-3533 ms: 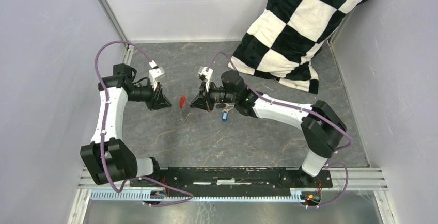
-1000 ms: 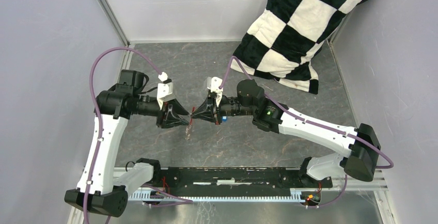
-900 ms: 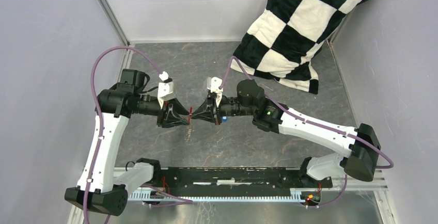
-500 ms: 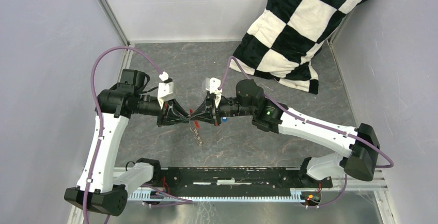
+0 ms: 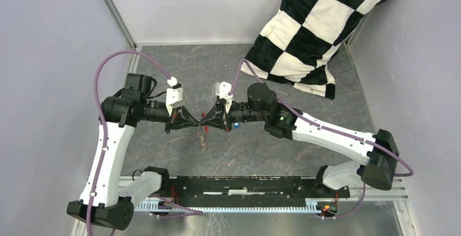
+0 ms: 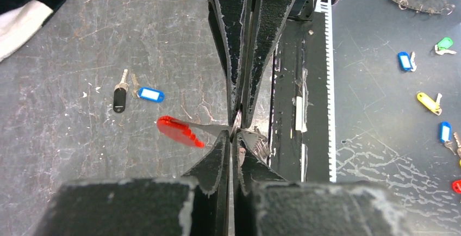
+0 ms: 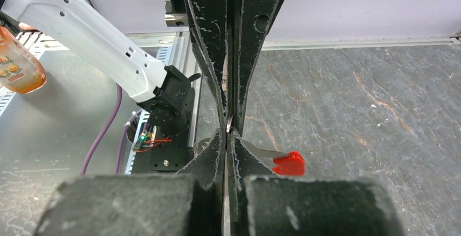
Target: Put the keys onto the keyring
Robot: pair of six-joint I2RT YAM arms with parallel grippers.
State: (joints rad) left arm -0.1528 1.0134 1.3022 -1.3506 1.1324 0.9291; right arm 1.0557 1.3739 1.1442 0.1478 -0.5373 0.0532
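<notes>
- left gripper [image 6: 232, 140] and right gripper [image 7: 226, 135] meet tip to tip above the table [image 5: 261, 149], both pinched shut on the keyring [image 6: 237, 128], probably steadying it from two sides
- red tag [image 6: 178, 129] sticks out beside the tips
- black key [image 6: 119, 98] and blue key [image 6: 148, 94] lie on the table, well apart from the grippers, not threaded yet

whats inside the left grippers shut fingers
The thin grey metal keyring, its red oblong tag sticking out. The right gripper pinches it too. Fingers of the left gripper hide most of the loop.
</notes>
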